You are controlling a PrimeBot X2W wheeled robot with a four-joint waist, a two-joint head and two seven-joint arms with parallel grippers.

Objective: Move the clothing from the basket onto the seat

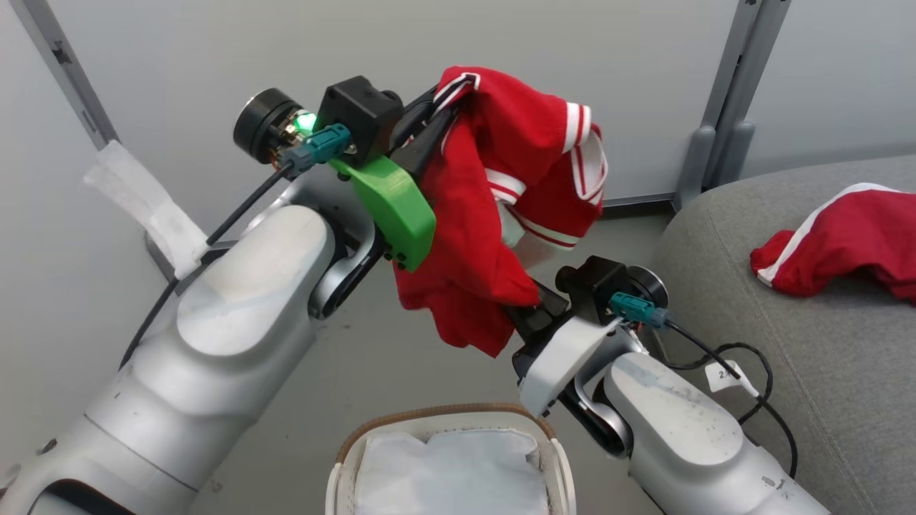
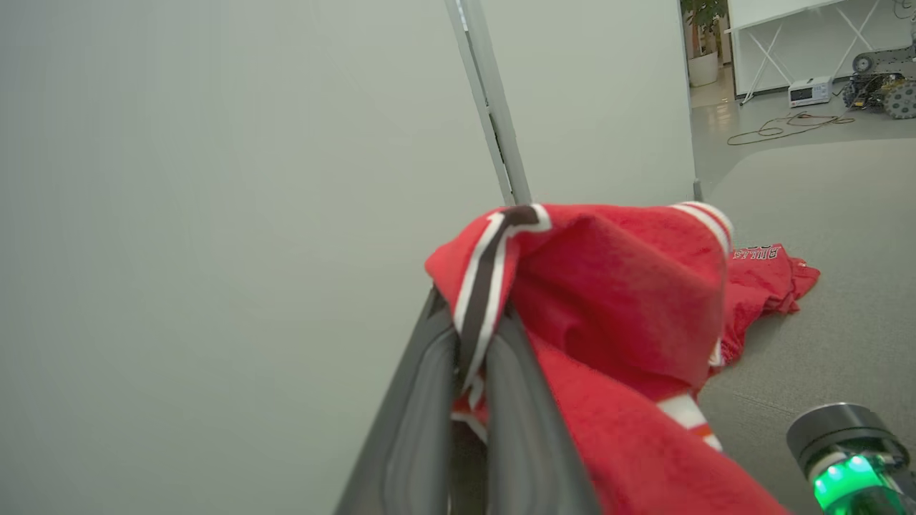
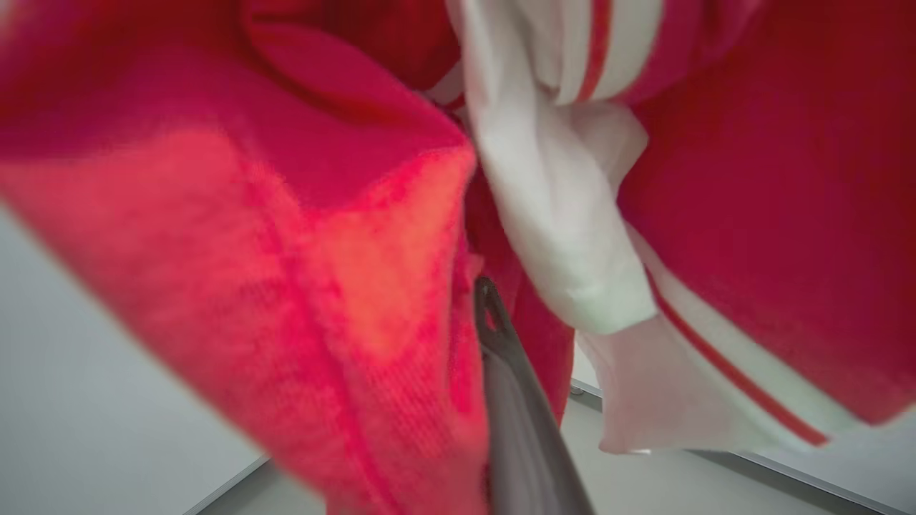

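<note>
A red garment [image 1: 501,179] with white and black trim hangs in the air above the basket [image 1: 343,458], stretched between both grippers. My left gripper [image 1: 445,96] is raised and shut on its striped edge; in the left wrist view the two dark fingers [image 2: 519,415] pinch that trim [image 2: 494,265]. My right gripper [image 1: 533,299] is lower and shut on the bottom of the same garment, with one finger [image 3: 515,400] showing under the cloth [image 3: 286,236]. A second red piece [image 1: 844,243] lies on the grey seat [image 1: 787,343], with lettering [image 2: 764,252] on it. The basket holds its white liner [image 1: 451,472].
A pale partition wall [image 1: 215,64] with grey metal posts [image 1: 723,107] stands behind the grippers. Grey floor [image 1: 372,357] lies between the basket and the wall. A black cable [image 1: 744,357] loops by my right wrist. Tape [image 1: 143,200] sticks to the cable by my left arm.
</note>
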